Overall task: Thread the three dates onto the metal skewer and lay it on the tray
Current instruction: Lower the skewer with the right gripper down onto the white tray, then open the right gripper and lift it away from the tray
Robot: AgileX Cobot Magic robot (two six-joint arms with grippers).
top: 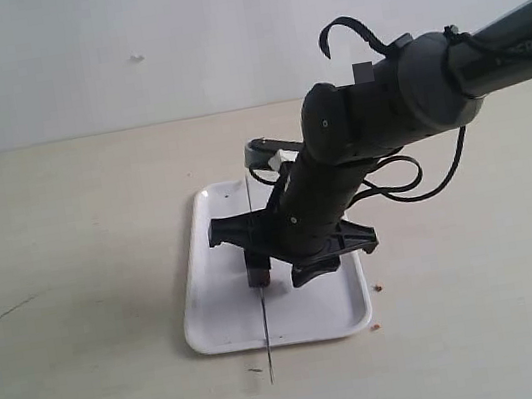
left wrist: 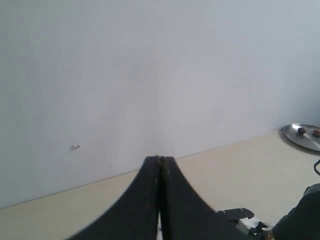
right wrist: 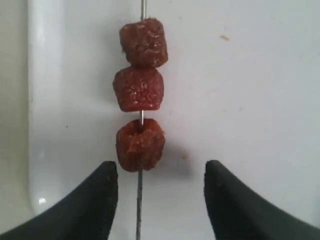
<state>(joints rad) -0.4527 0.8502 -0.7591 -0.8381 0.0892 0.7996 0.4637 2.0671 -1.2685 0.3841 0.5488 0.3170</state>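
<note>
White, shallow rectangular tray (top: 203, 323) with rounded corners and a raised rim, flat on a pale beige tabletop (top: 78, 290) in the exterior view. Laid lengthwise across it, a very thin, straight, dark grey metal skewer (top: 267, 341), near end poking past the near rim and out over the tabletop. Reaching in from the right, a black jointed robot arm (top: 383, 105), bent down over the middle of the tray. Black right gripper (top: 278, 276) low above the tray and astride the skewer, one finger on either side of the rod. Plain whitish wall (top: 72, 58) behind.

Left wrist view: black left gripper (left wrist: 160, 160) pointed toward the wall (left wrist: 100, 75), fingers pressed flat together with nothing between them. Far off on the tabletop, a round silver metal plate (left wrist: 300, 134) bearing a couple of small brown bits, too small to tell apart.

Right wrist view: three wrinkled, roundish, dark red-brown dates (right wrist: 139, 89) threaded in a row on the skewer (right wrist: 139, 200), over the tray (right wrist: 250, 100). Two of them touching, the third a little apart with bare rod showing in the gap. Right gripper (right wrist: 161, 170) about half open, left finger close to the nearest date, right finger well clear, gripping nothing. Nearest date just beyond the fingertips.
</note>
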